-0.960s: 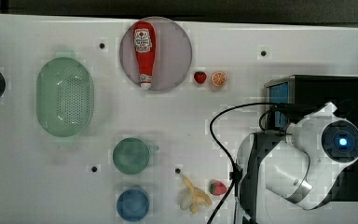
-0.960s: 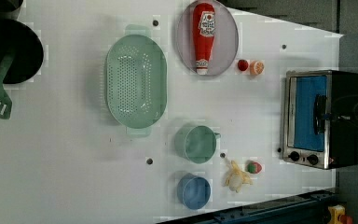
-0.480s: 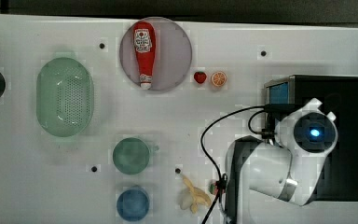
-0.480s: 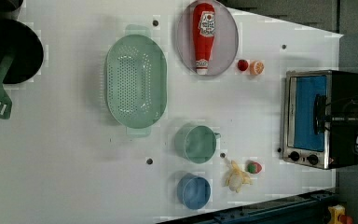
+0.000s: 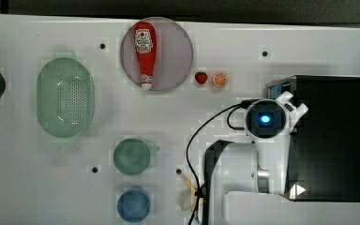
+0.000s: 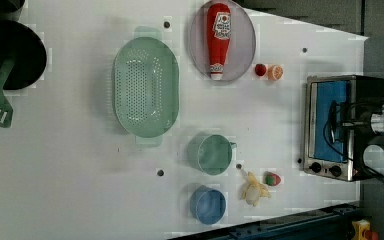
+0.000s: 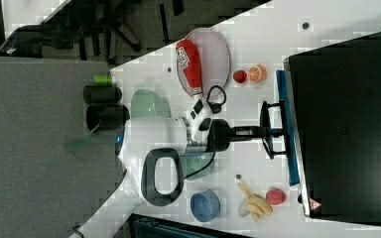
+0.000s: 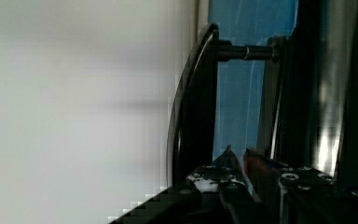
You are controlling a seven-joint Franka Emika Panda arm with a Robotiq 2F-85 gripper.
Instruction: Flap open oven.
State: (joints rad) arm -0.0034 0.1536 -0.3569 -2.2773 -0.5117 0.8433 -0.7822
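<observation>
At the right view's right edge of the counter (image 7: 258, 39) stands the oven (image 7: 347, 124), door slightly ajar. Your tool (image 7: 273, 132) is clenched on its bar handle (image 7: 264, 130). Next, you'd pull outward and down, following the hinge's arc.

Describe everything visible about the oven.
The oven is a large box with a black top, a silver metal front frame, a blue-tinted door and small black knobs at one end of the front. It stands at the table's edge, at the left view's right. The door looks slightly open, its top tilted out from the frame. Its dark bar handle stands off on two posts, and the gripper reaches down to it at a tilt.
</observation>
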